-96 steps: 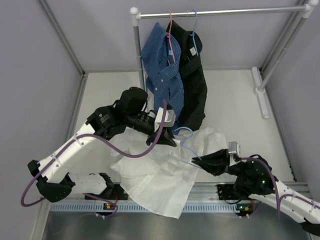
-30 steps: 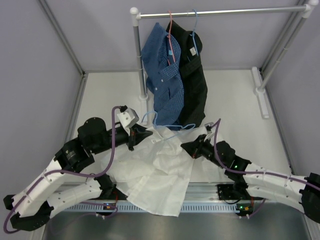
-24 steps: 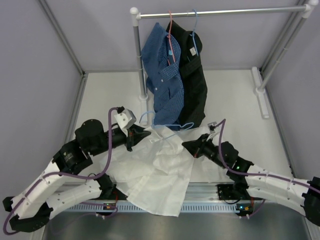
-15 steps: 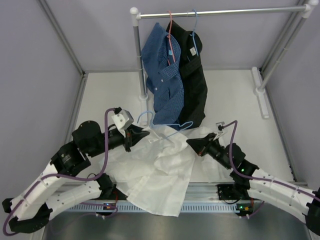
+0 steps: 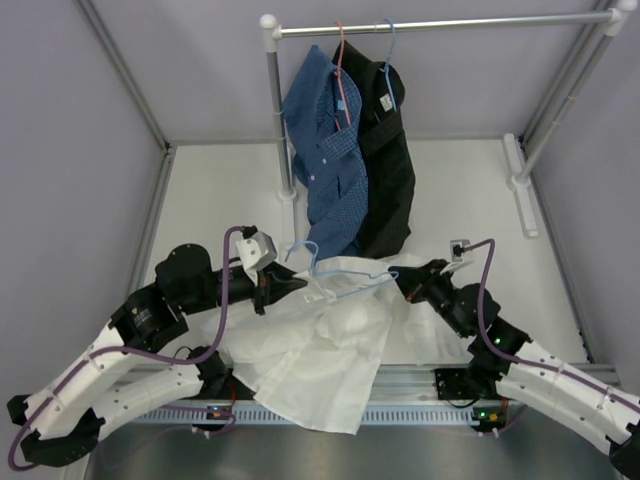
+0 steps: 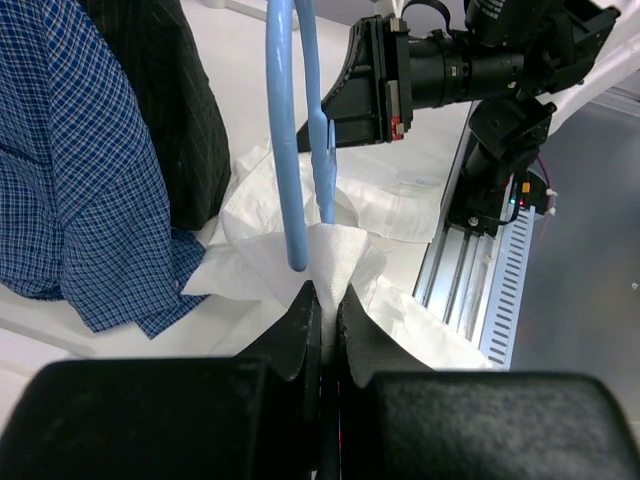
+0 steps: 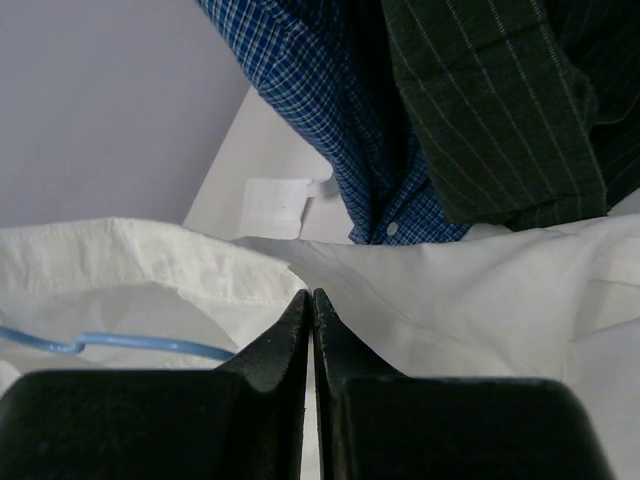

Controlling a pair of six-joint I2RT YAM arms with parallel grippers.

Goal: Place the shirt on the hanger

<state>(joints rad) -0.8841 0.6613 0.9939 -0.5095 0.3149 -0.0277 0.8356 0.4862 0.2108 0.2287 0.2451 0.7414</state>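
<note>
The white shirt lies crumpled on the table between both arms, its upper edge lifted. My left gripper is shut on a fold of the shirt; the fabric shows pinched between the jaws in the left wrist view. The light-blue wire hanger stands just beyond those jaws, its wire running down into the cloth. My right gripper is shut on the opposite edge of the shirt, which pulls taut from the jaw tips. A stretch of hanger wire lies inside the collar.
A blue checked shirt on a pink hanger and a black shirt hang from the rail just behind the work area, their hems close to both grippers. The rack post stands at back left. Grey walls enclose the table.
The right gripper has drawn back to the right with the shirt's edge, and the left has shifted slightly right. The upper edge of the shirt now stretches between them around the hanger.
</note>
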